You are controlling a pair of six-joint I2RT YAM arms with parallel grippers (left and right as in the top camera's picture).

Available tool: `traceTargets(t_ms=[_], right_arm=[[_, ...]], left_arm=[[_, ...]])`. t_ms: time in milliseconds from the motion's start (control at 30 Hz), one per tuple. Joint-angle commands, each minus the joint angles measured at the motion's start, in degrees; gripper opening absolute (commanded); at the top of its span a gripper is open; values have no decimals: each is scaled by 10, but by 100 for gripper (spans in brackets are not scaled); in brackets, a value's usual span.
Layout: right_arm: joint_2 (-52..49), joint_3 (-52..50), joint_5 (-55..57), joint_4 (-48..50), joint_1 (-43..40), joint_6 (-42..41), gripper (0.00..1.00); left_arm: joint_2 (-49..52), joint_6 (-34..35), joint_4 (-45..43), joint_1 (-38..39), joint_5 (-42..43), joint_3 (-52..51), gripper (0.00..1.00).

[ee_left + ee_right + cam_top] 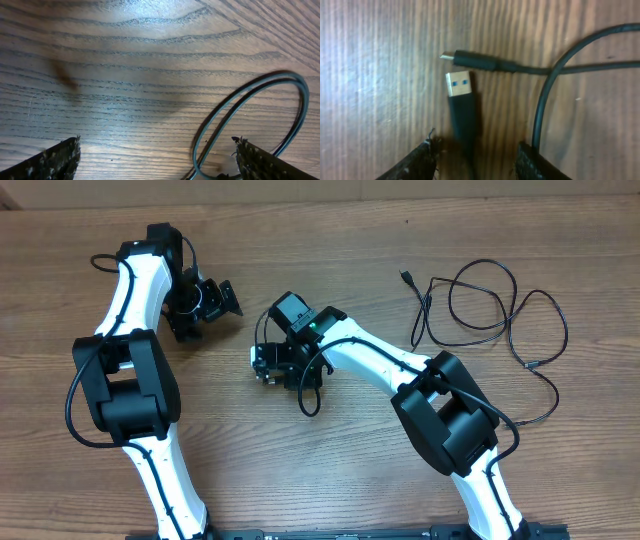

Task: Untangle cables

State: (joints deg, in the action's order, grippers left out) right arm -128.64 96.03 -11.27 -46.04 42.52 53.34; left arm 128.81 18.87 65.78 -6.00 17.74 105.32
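Filling every view to its borders is a light brown wooden table (330, 480) with dark wavy grain. Bare wood lies broad between the two arms and along the near side, leaving open room to move. Loose loops of thin black cables (512, 310) sprawl at the far right, well apart from both grippers, and one small plug (407, 277) points towards the far side. Two more plug ends lie under the right gripper (266, 366). In the right wrist view a flat black plug with a gold-and-blue tip (459, 84) lies lengthwise between the spread fingers (415, 162), tip pointing away from them and touching neither, so this gripper grasps nothing. Just beyond it, a slim black plug with a silvery tip (470, 60) lies crosswise, tip towards the frame's left. The left gripper (210, 305) sits far left, its fingers (55, 160) wide apart and empty over bare wood — a dark cord loop (295, 100) curls beside one finger, and I cannot tell whose cord it is.
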Motion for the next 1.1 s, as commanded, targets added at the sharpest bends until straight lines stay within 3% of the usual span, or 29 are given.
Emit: traceTargets(t_ms=[0, 733, 1067], right_arm=[[7, 4, 35, 7, -2, -4, 53], [42, 4, 56, 2, -2, 9, 49], [42, 4, 67, 24, -3, 11, 55]], left_arm=[[3, -7, 0, 4, -4, 8, 100], [3, -7, 0, 4, -4, 8, 100], [3, -7, 0, 4, -4, 8, 100]])
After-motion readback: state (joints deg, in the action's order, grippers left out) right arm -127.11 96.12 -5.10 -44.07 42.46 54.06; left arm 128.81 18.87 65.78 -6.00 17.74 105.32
